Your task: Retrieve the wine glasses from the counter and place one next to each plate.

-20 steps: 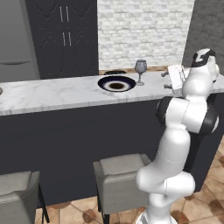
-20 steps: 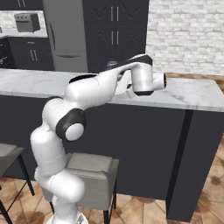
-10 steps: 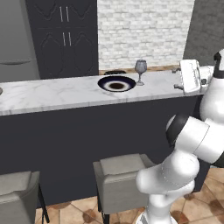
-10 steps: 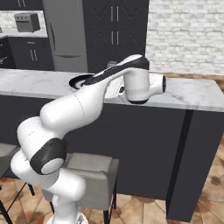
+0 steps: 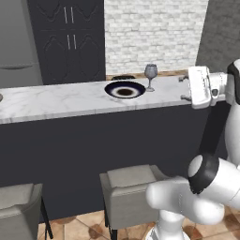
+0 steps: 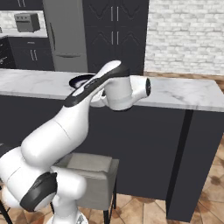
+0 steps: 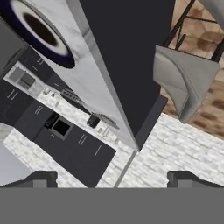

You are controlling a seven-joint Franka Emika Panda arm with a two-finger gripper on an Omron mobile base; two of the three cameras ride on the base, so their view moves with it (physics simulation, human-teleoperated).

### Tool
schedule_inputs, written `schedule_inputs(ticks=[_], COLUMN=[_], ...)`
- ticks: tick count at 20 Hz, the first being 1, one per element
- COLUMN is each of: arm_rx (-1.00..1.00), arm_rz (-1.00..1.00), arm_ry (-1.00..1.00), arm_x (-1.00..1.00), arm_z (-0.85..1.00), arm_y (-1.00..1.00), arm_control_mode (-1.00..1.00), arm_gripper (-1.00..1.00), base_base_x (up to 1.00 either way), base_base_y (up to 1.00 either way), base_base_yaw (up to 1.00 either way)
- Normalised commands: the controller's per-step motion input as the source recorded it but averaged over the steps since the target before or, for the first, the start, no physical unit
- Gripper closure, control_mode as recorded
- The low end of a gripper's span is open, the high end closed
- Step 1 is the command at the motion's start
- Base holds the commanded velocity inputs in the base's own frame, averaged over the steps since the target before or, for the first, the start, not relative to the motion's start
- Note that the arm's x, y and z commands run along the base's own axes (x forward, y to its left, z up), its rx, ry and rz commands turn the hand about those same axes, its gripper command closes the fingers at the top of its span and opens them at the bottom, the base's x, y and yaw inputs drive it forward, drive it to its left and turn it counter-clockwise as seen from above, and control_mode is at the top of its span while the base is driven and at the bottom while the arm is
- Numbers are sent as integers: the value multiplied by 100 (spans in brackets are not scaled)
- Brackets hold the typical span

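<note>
One wine glass [image 5: 150,75] stands upright on the marble counter [image 5: 56,100], just right of a dark-rimmed plate [image 5: 124,89]. My gripper [image 5: 183,88] hovers level with the counter's right end, right of the glass and apart from it, with its fingers pointing left. It is open with nothing between the fingers. In the hand view the gripper [image 7: 113,178] looks along the counter [image 7: 89,76] edge, with the plate [image 7: 41,31] at the upper left. In the right base view my arm hides most of the plate [image 6: 80,80].
Grey stools [image 5: 130,187] [image 5: 18,206] stand in front of the dark counter base; one stool [image 7: 187,75] is in the hand view. Tall dark cabinets [image 5: 70,37] and a brick wall [image 5: 154,33] lie behind. The counter's right end [image 6: 192,94] is bare.
The arm has dropped low at the elbow, carrying the hand a little to the right along the counter's end. The gripper stayed open. Glass and plate have not moved.
</note>
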Motion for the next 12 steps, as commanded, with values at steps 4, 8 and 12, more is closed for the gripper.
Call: schedule_inputs(ticks=[4,8,12], arm_rx=[0,0,0], arm_rz=[-5,-4,-1], arm_ry=[0,0,1], arm_x=[39,72,49], arm_z=[0,-4,-7], arm_y=[4,0,-10], arm_control_mode=[-100,-100,100], arm_gripper=[-100,-100,-100], base_base_x=[0,0,35], base_base_y=[0,0,-20], base_base_yaw=[0,0,-1])
